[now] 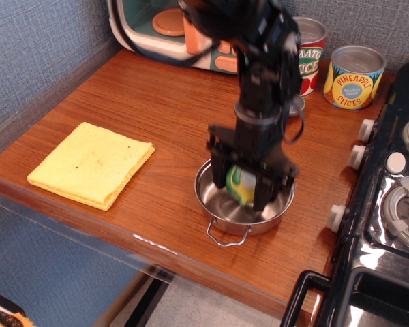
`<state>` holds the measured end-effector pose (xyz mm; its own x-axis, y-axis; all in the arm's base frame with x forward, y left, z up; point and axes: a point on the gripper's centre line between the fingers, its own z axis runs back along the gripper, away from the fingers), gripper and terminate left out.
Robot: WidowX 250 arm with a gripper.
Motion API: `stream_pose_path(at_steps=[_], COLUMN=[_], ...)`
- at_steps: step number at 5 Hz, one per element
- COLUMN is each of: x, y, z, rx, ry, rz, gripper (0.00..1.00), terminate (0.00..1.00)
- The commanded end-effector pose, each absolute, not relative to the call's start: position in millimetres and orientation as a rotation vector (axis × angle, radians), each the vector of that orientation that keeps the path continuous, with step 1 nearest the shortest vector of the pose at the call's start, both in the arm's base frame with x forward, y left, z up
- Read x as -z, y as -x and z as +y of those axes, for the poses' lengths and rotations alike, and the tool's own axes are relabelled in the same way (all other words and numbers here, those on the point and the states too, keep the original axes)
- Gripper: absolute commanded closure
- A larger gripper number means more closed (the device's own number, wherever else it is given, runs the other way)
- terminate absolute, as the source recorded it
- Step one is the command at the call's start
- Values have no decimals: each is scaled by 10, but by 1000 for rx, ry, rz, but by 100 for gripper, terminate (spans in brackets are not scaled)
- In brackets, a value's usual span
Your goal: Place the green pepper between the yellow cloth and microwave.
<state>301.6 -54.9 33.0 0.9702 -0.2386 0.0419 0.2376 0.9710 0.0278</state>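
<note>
The black arm reaches down from the upper centre, its wrist near vertical over the steel pot (221, 204); the gripper (243, 185) points straight down with its fingers clamped on the green pepper (240, 184), held just above the pot's floor; the yellow cloth (91, 163) lies well to the left near the counter edge; the microwave (165, 30) stands at the back.

Two cans (354, 76), one pot (221, 204), one cloth (91, 163), one microwave (157, 30), one pepper (242, 185).
</note>
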Motion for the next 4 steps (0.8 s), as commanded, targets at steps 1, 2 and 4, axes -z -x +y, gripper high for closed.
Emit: stream_pose_path(at_steps=[1,2,4], x=[-1052,-1155,-902], y=[-3050,-3093,-3255], z=[-283,167,1154], rx=[278,187,-11], ry=[31,-3,-142], rz=[-193,-188,-124], gripper=[100,100,100], terminate=[0,0,0])
